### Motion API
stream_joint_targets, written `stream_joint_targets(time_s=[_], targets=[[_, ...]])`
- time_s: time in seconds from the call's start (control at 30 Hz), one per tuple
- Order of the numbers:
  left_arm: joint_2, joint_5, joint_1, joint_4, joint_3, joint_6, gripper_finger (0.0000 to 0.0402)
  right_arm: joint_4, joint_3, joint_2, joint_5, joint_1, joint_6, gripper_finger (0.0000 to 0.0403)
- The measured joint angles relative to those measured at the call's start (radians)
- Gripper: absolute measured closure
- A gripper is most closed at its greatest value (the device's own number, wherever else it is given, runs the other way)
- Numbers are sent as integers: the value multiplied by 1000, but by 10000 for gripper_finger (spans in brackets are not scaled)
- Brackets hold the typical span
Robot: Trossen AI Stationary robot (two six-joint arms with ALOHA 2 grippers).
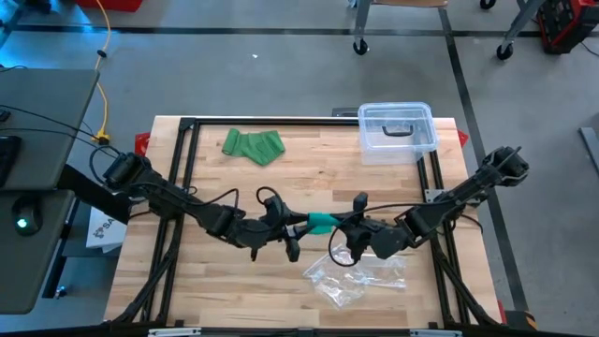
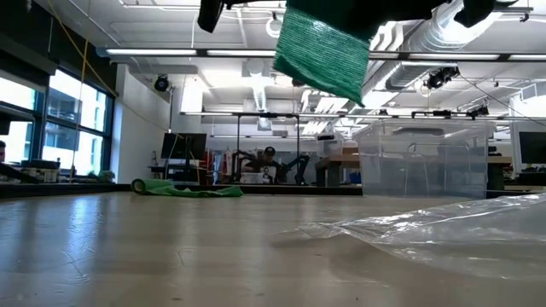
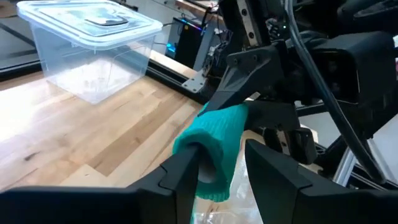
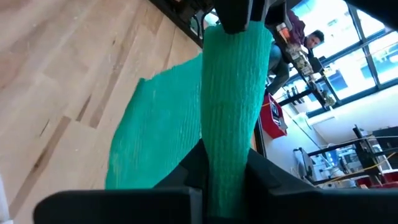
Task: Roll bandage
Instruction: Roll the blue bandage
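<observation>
From above, the place where the two arms meet is a tangle of dark links and cables, and the fingers of either pincer are hard to pick out there; only a short teal stretch of the bandage shows between them. In the low view both pincers are cut off by the upper edge, so just a hanging green flap of bandage is seen, clear above the tabletop.

The wrist views tell more. The right pincer is clamped narrow on the bandage, the cloth squeezed between its two fingers and running away from the tips toward the left arm, with a loose sheet spreading off to one side. The left pincer is about a third open and closing, its fingers set on either side of the bandage's rolled end; one finger touches the cloth, but whether both press on it I cannot tell.

Below the right pincer lies a crumpled clear plastic bag. Beyond both pincers, toward the far edge, sit a lidded clear plastic box and, well apart from it, a second green bandage lying loose. A person shows in the room behind, partly hidden.
</observation>
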State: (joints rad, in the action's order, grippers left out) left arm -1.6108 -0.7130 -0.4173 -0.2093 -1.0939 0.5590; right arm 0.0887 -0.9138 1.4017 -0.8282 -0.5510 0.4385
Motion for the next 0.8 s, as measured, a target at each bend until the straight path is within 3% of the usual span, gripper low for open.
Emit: stream_joint_targets(time_s=[0.2, 0.4, 0.6, 0.7, 0.8], targets=[[0, 1, 9, 2, 0, 32, 275, 1, 0, 0, -2, 0, 9, 363], [0, 84, 45, 3, 0, 50, 281, 5, 0, 0, -3, -1, 11, 363], [0, 128, 63, 3, 0, 3, 349, 3, 0, 0, 8, -1, -12, 362], [7, 138, 63, 0, 0, -44, 389, -2, 0, 0, 10, -1, -49, 341], [27, 123, 54, 8, 0, -86, 388, -15, 0, -7, 8, -5, -84, 295]])
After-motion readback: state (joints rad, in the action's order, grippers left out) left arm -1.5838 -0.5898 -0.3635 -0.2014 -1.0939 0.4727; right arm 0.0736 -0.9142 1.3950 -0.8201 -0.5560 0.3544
